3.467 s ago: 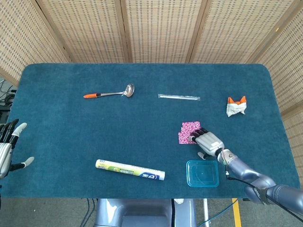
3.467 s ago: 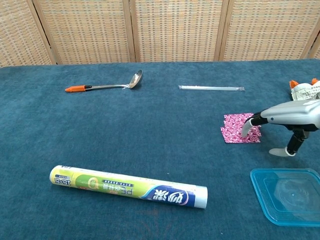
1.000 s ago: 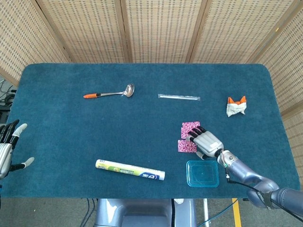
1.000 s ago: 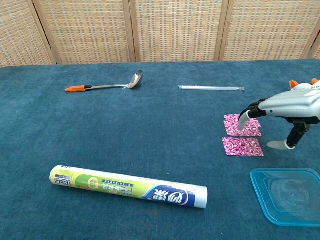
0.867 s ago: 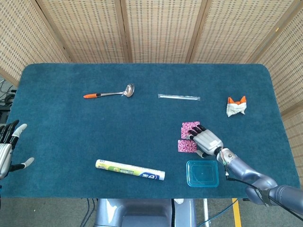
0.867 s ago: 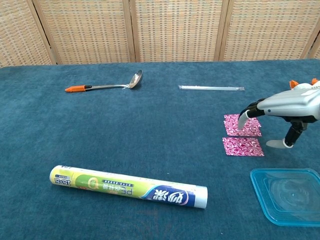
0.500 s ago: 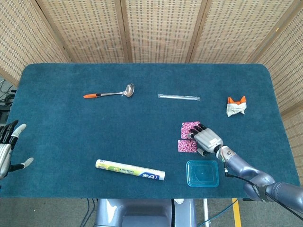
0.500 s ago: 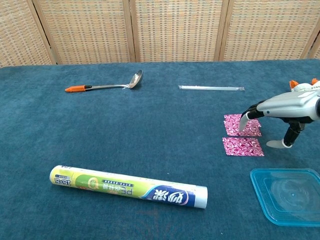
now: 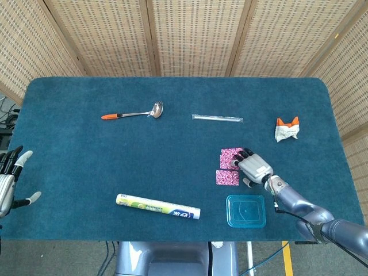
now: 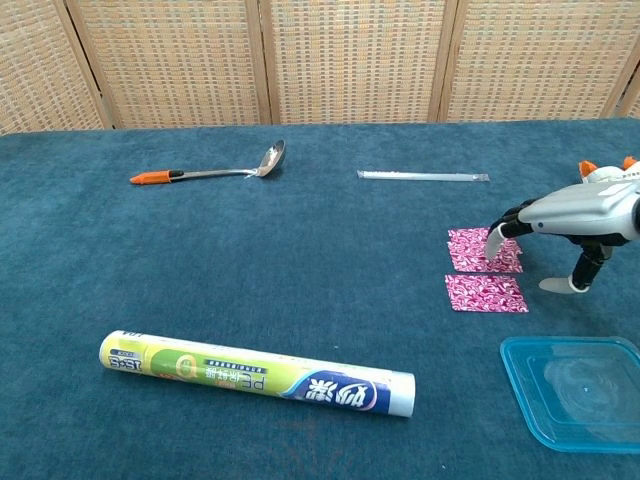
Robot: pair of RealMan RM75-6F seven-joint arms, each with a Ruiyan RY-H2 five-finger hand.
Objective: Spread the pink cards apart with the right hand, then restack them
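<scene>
Blue cloth table [image 9: 172, 103], backed by wicker screen panels [image 9: 195, 34]. Nearest the front edge, a long green-and-white wrap roll [image 10: 255, 374], lying flat; further right, a clear blue plastic lid [image 10: 575, 393], also flat. Right hand [image 9: 253, 166] stretched low over the cloth, fingertips [image 10: 494, 240] curved down onto the right edge of the far pink card [image 10: 478, 249], thumb planted on the cloth apart from the cards; nothing grasped, only pressed. Two pink cards spread apart, lying flat, one behind the other with a narrow strip of cloth between: the near pink card [image 10: 486, 293] untouched, just left of the thumb. Left hand [image 9: 8, 181] at the table's left edge, fingers spread, holding nothing. Further back, a metal ladle with an orange handle tip [image 9: 133, 114], a thin clear wrapped straw [image 9: 217, 118], and a crumpled white-and-orange packet [image 9: 286, 130] at the right.
</scene>
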